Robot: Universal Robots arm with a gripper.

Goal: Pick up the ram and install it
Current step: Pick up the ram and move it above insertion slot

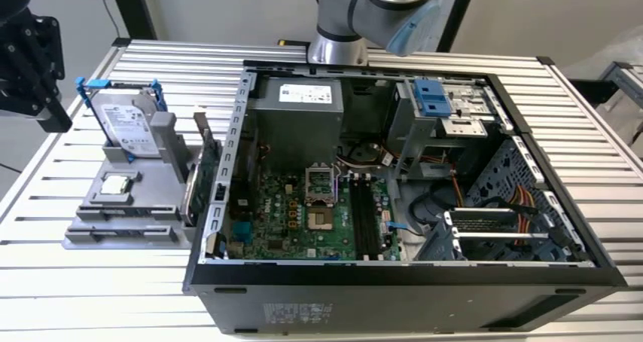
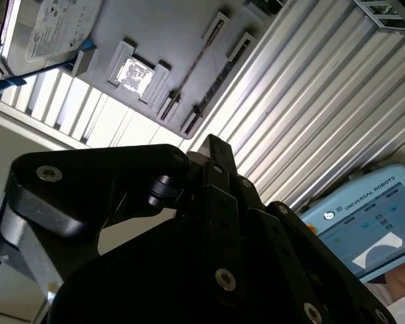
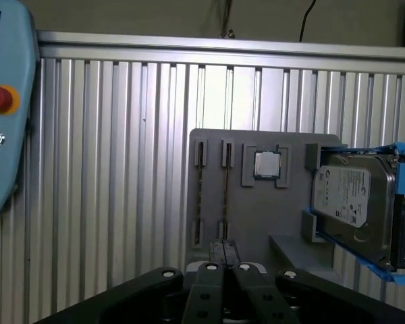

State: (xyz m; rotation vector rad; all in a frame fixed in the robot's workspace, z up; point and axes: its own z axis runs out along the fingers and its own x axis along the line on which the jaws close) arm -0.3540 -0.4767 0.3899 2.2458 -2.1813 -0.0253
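**Poised over the parts holder, ram not yet lifted**

Hanging above the slatted metal counter [image 3: 108, 169] with the tool [image 3: 223, 247] pressed together at the tips, pinching nothing. Lined up, in the first wrist view, with one slot lane of the gray holder [image 3: 290, 202]. Standing on edge in that lane: the ram [image 3: 226, 196], seen as a thin dark line between two pairs of small brackets and clear of the tool. Just beside it, a second slot lane, contents hard to tell. Farther along the same holder, a square processor [image 3: 267, 164] seated in its recess, then a silver hard drive [image 3: 351, 196] propped up in blue rails.

Off to one side and well apart from the holder, a pale blue teach pendant [image 3: 3, 101] with a red button.

In the exterior view, the holder on the counter at the exterior view's left of an open computer case [image 1: 402, 282] and just beside it. Between holder and case wall, a bigger green card [image 1: 204, 178] with a metal bracket, upright. Inside the case, a green motherboard [image 1: 291, 214] lying flat, with long dark memory slots [image 1: 364, 221] running along one side of it. Behind the case, the arm [image 1: 372, 10] rising out of view.
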